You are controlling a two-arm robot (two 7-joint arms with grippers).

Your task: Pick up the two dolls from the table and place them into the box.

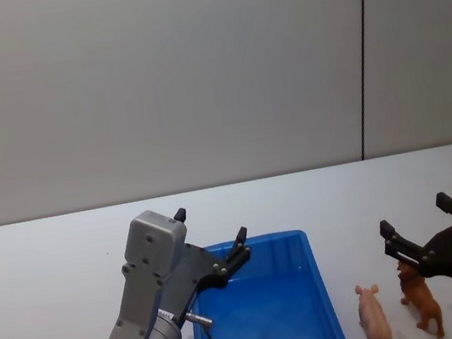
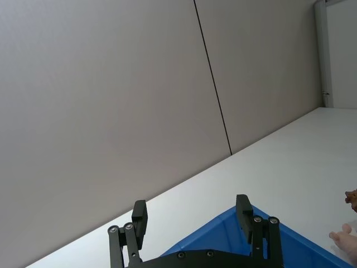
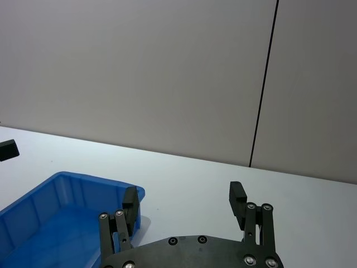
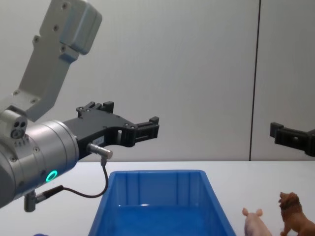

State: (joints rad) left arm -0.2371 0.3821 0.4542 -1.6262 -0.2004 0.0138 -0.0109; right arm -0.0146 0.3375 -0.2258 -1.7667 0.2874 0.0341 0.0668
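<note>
Pale pink plastic pig (image 1: 373, 316), brown maned plastic lion (image 1: 421, 298) stand on white tabletop (image 1: 49, 249), just right of large bright blue plastic bin (image 1: 280, 237). Right gripper (image 1: 415, 214), fingers spread, up above lion: nearer arm. Left gripper (image 1: 210, 225), spread too, over bin's left side.

Box (image 1: 271, 239) bright blue; pig (image 1: 374, 318) pale pink; lion (image 1: 423, 302) brown; table (image 1: 49, 249) white.
</note>
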